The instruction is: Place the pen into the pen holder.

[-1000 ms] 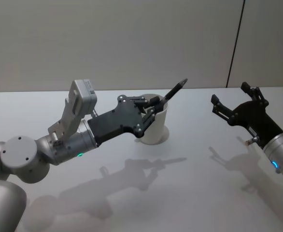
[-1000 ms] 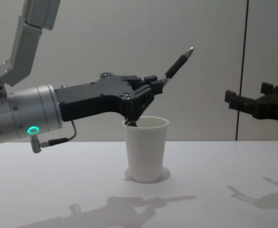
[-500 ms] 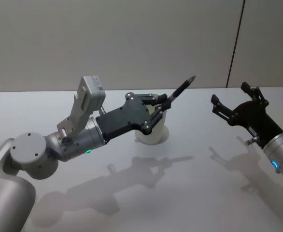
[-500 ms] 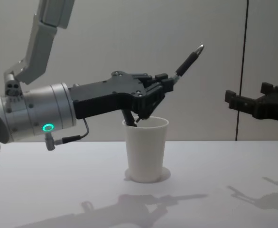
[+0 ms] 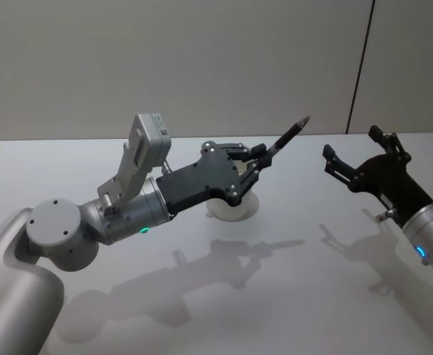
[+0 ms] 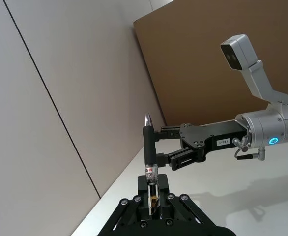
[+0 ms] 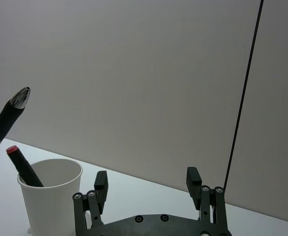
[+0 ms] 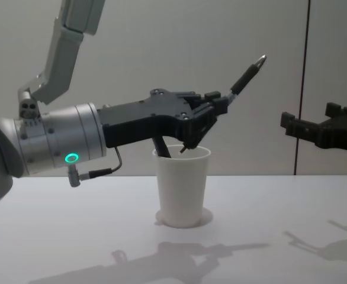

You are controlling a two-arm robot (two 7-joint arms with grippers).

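The left gripper [image 8: 218, 106] hangs over the mouth of the plain white tapered paper cup [image 8: 182, 189] that serves as the pen holder. Its fingers are closed tight on the lower shaft of a black pen with a silver tip [image 8: 247, 74]. The pen is in the air, not in the cup. It slants up toward the robot's right, tip highest, with its held end just above the cup's rim. The cup stands upright on the white bench [image 5: 275, 296], and a second dark pen with a red end [image 7: 23, 164] leans inside it. The right gripper [image 5: 353, 144] is parked well off to the right above the bench, fingers spread wide and holding nothing.

The step in hand looks like carrying the pen past the holder toward the right gripper, to hand it over; the insertion is not yet done. The next move probably calls for the right gripper to take the pen. Its lower end then needs to go down inside the rim, clear of the leaning pen, before the gripper lets go. Released at this slant, the pen could catch the rim or tip the light cup.
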